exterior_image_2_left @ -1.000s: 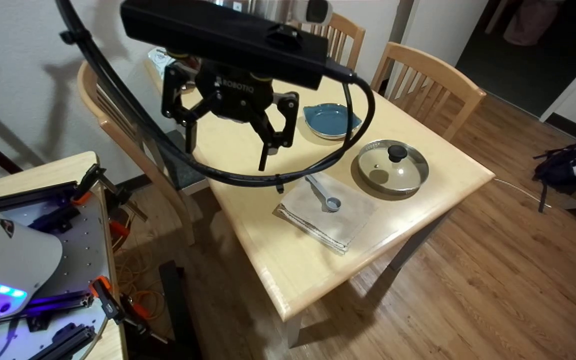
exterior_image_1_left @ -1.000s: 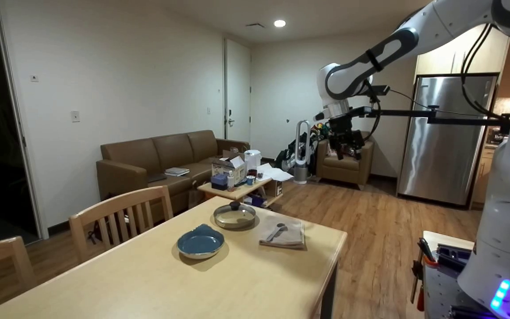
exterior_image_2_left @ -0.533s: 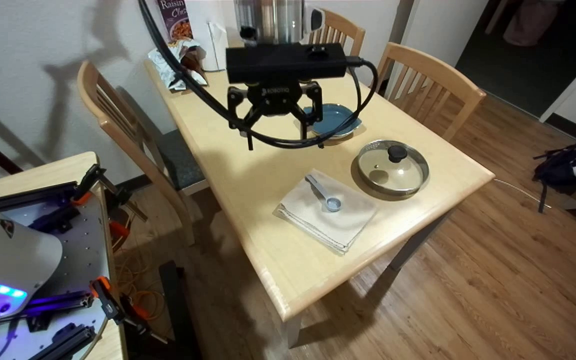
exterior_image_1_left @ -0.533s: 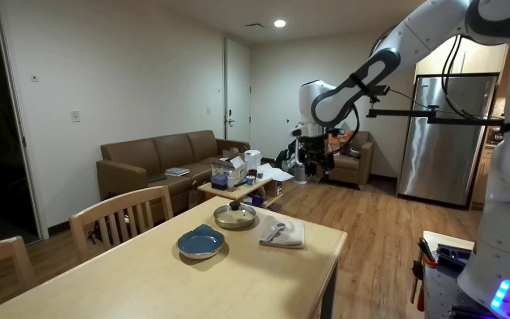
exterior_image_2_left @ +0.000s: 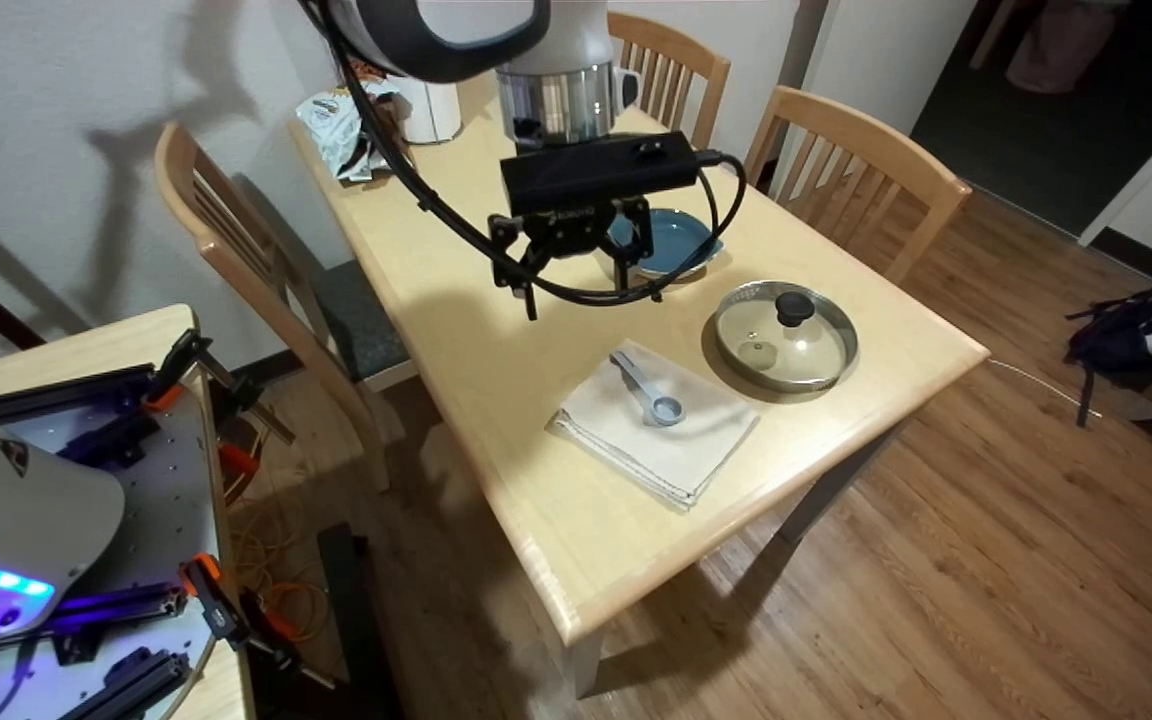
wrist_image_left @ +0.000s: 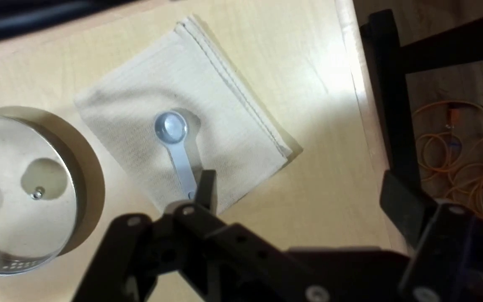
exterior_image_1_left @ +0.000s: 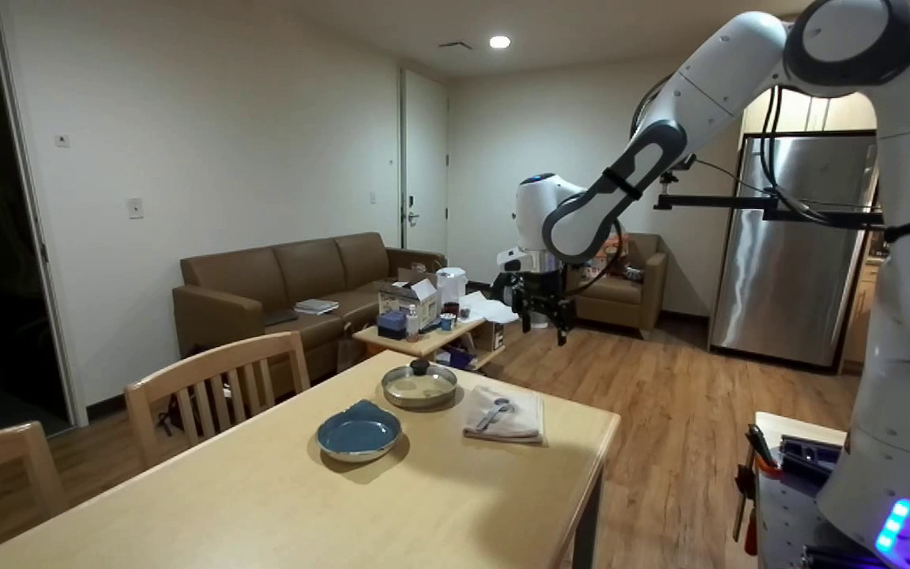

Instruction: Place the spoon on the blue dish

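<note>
Both jaws of your gripper (wrist_image_left: 304, 193) stand spread above the table (exterior_image_2_left: 496, 390). Your spoon (wrist_image_left: 181, 161) lies on the folded napkin (wrist_image_left: 233, 142); in an exterior view, the blue dish (exterior_image_1_left: 357, 433) stands left of this napkin.

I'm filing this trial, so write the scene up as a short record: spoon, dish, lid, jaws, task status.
Spoon: lying on the folded napkin
Blue dish: on the table, apart from the napkin
Glass lid: on the table beside the napkin, black knob upward
Jaws: open, raised above table height, holding nothing
Task status: placing not yet done
</note>
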Robot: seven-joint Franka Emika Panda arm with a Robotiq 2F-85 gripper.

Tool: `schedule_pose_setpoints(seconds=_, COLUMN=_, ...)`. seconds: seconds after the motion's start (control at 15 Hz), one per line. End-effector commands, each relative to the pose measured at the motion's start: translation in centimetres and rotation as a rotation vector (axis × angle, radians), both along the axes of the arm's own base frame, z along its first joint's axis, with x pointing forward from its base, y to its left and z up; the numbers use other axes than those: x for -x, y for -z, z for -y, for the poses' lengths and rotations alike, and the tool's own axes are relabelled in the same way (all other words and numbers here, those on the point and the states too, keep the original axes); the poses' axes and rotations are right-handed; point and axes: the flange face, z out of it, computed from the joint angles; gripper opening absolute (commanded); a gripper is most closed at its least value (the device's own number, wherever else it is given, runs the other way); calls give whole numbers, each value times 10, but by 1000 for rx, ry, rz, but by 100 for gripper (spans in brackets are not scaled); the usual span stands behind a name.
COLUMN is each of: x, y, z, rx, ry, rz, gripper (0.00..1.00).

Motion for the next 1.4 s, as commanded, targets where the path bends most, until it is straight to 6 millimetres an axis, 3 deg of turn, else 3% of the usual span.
schedule_pose_setpoints(seconds=0.0, x=27, y=-51, z=53, rx=27, ry=-42, rz=-4, gripper=100)
schedule_pose_setpoints(seconds=0.2, x=38, y=-81, z=88, rx=24, ry=-61, rz=-18, gripper=100)
schedule_pose_setpoints(seconds=0.4, x=50, y=-99, z=105, rx=13, ry=-112, rz=-70, gripper=100)
schedule_pose_setpoints(seconds=0.47, x=42, y=-90, z=101, rx=24, ry=-71, rz=-50, gripper=100)
schedule_pose_setpoints(seconds=1.13, x=43, y=-91, z=101, rx=23, ry=-74, rz=-55, gripper=100)
schedule_pose_setpoints(seconds=1.33, x=24, y=-80, z=104, rx=56, ry=-149, rz=40, gripper=100)
